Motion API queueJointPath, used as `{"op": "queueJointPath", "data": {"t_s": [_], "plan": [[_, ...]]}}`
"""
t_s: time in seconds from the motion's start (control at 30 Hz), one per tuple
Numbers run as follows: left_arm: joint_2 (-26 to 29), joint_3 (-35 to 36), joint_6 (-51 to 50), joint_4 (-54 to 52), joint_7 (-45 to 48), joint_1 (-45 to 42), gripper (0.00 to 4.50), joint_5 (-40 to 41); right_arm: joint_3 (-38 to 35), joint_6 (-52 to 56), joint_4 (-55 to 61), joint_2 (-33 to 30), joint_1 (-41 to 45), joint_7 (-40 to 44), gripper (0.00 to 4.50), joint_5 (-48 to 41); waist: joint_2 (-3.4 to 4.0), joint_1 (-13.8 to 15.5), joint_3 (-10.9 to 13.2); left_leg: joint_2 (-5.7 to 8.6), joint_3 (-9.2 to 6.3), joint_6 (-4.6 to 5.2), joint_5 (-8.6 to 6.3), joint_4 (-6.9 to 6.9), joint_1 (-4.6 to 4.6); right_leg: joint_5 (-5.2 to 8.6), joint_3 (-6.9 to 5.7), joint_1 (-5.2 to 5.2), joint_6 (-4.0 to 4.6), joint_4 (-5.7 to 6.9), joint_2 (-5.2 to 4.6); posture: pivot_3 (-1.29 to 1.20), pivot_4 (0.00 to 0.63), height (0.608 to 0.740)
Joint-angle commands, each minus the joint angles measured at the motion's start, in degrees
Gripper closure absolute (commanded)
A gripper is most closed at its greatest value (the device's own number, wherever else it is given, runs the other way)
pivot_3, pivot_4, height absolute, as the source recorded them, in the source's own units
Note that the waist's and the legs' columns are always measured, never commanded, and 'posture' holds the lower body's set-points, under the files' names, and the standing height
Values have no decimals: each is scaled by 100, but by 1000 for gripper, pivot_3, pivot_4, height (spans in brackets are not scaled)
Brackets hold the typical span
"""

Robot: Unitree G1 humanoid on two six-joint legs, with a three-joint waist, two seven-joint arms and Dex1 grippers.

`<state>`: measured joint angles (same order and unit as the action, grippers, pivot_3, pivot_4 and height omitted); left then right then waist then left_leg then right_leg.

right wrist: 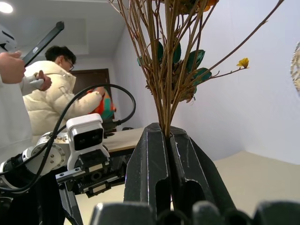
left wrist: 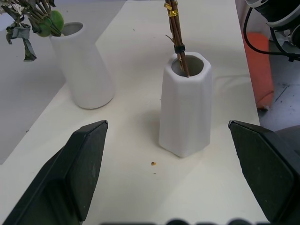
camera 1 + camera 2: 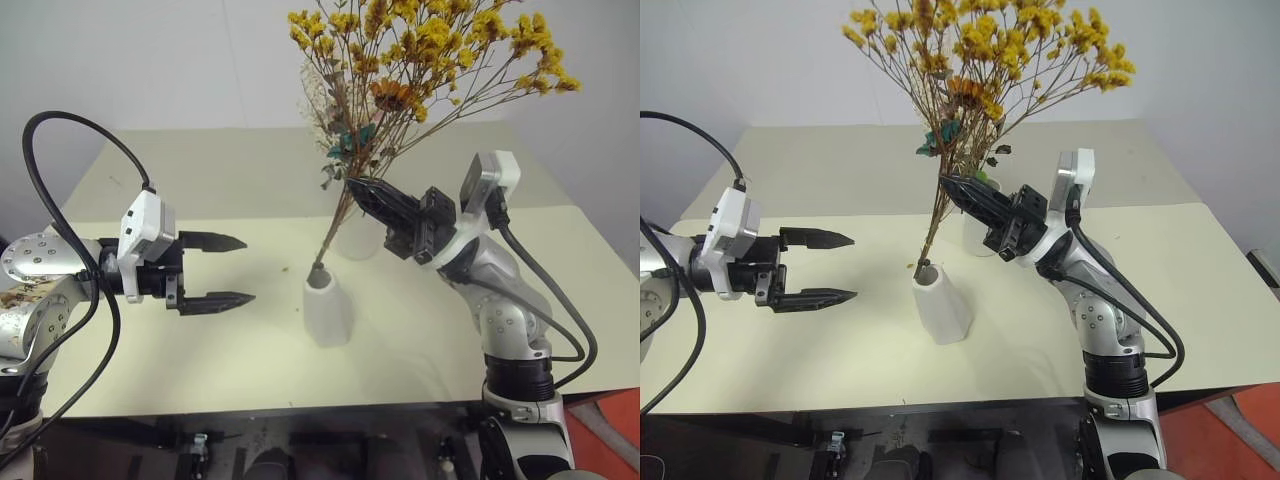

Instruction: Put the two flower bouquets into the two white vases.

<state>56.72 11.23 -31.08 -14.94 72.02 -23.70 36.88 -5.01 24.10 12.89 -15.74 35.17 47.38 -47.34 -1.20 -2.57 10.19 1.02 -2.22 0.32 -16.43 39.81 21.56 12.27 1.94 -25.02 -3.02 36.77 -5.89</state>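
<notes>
Yellow bouquet [image 3: 430, 50], thin stems in faceted matte vase [image 3: 327, 310], pinched by right gripper [image 3: 352, 186]; left gripper [image 3: 238, 270] wide.

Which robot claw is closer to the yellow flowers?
The right claw: it is shut on the stems of the yellow flower bouquet above the near white vase. The left claw is open, off to that vase's left.

The 2 head views looked forward and down over the bench [image 3: 250, 370], sharing both arms and the 2 vases. The left wrist view sat low and close, facing the nearer vase [image 2: 185, 105]. The right wrist view looked up along its shut pincer [image 1: 167, 136], past clamped stems, toward a person [image 1: 47, 101].
</notes>
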Motion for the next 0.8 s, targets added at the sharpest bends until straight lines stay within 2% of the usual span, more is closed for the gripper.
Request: {"op": "queueJointPath", "data": {"t_s": [0.03, 0.8], "plan": [[15, 23, 109, -31, 16, -96, 0, 0, -73, -36, 40, -88, 86, 9, 4463, 9, 0, -1, 0, 0, 0, 0, 0, 0, 0, 0, 0, 0, 0, 0, 0, 0, 150, 740], [-44, -13, 194, 38, 95, -125, 0, -16, -230, 133, 308, -262, 287, -239, 4463, -317, 0, 1, 0, 0, 1, 0, 0, 0, 2, 0, 1, -1, 0, -1, 0, 0, 150, 740]]}}
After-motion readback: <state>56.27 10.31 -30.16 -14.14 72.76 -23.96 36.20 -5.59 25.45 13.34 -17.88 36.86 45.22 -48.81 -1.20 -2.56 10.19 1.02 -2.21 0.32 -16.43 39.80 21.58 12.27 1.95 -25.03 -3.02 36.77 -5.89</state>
